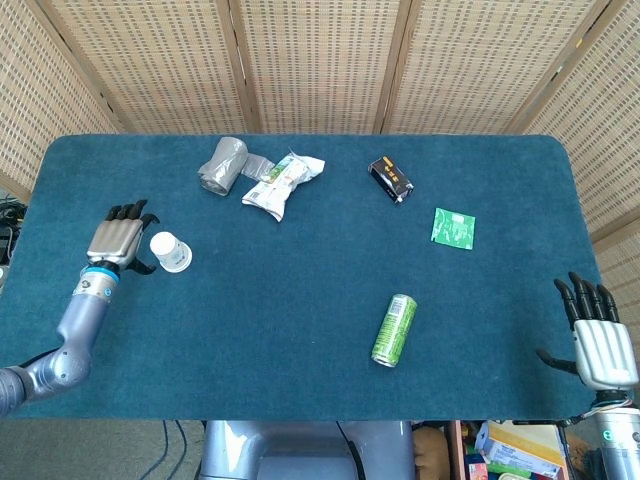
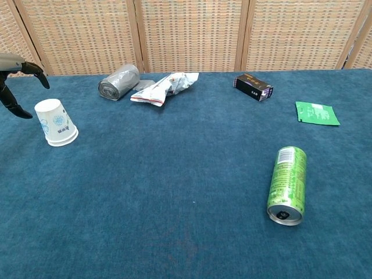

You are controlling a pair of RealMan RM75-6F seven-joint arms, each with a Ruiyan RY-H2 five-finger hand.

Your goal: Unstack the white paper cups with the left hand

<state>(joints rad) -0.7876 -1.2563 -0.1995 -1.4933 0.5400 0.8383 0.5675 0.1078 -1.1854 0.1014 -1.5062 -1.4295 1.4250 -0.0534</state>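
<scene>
The white paper cups stand upside down as one stack on the left part of the blue table; in the chest view the stack shows a blue print on its side. My left hand hovers just left of the stack with its fingers apart, close to it but holding nothing. In the chest view the left hand's dark fingers and part of its silver back show at the left edge. My right hand hangs open off the table's near right corner, far from the cups.
A grey roll and a crumpled snack wrapper lie at the back left. A black box and a green packet lie at the back right. A green can lies on its side near the front.
</scene>
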